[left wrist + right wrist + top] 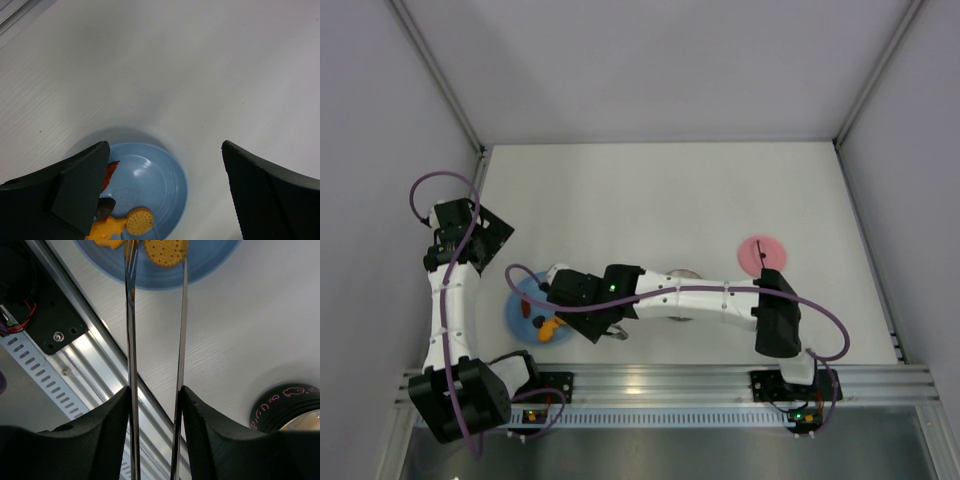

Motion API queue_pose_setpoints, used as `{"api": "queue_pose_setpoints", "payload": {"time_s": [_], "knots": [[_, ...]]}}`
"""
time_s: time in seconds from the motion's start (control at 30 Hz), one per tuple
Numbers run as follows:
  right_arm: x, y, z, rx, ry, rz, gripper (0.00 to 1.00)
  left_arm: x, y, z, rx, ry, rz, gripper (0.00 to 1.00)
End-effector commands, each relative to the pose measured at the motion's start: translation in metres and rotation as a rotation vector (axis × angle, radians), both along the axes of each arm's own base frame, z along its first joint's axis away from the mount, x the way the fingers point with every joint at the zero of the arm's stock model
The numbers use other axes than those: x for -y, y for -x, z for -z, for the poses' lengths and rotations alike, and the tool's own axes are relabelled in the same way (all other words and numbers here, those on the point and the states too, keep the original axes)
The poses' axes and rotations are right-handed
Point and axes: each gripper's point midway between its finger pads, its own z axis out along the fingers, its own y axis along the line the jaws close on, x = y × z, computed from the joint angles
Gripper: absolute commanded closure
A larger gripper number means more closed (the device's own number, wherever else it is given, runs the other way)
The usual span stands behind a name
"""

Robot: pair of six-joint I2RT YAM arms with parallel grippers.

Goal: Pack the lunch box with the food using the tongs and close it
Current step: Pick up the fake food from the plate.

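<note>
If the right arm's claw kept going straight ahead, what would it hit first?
Probably the round yellow toy biscuit on the flat blue plate; the thin silver tongs held in the right gripper point at it. Depth is unclear.

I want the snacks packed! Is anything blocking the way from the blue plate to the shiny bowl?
Nothing visible does: the right wrist view shows only bare white table between the flat blue plate and the small round steel bowl.

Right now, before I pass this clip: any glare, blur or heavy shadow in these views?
Right wrist: bright glare streaks along the tongs; left wrist: a soft highlight on the blue plate, faint shadow beside it; top external: even light, nothing blown out.
</note>
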Motion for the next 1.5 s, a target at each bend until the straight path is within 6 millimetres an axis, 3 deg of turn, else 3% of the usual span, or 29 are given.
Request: {"api": "queue_pose_setpoints", "payload": {"time_s": [0.0,0.27,0.73,0.93,1.17,1.47], "knots": [[-0.017,0.005,-0.022,0.028,-0.069,-0.023,0.56,-0.003,-0.007,-0.007,0.042,-0.021,0.012,0.01],[-0.018,0.002,-0.026,0.043,-0.074,-0.011,0.53,-0.002,-0.007,-0.007,0.044,-0.018,0.015,0.01],[-0.024,0.0,-0.016,0.041,-0.053,-0.012,0.52,-0.002,-0.007,-0.007,0.046,-0.018,0.018,0.01],[-0.024,0.001,-0.013,0.036,-0.045,-0.011,0.58,-0.001,-0.007,-0.007,0.045,-0.016,0.019,0.01],[-0.018,-0.003,-0.02,0.059,-0.047,0.005,0.64,-0.001,-0.007,-0.007,0.045,-0.015,0.02,0.01],[-0.011,-0.016,-0.046,0.103,-0.09,0.052,0.67,-0.001,-0.007,-0.006,0.045,-0.015,0.022,0.01]]}}
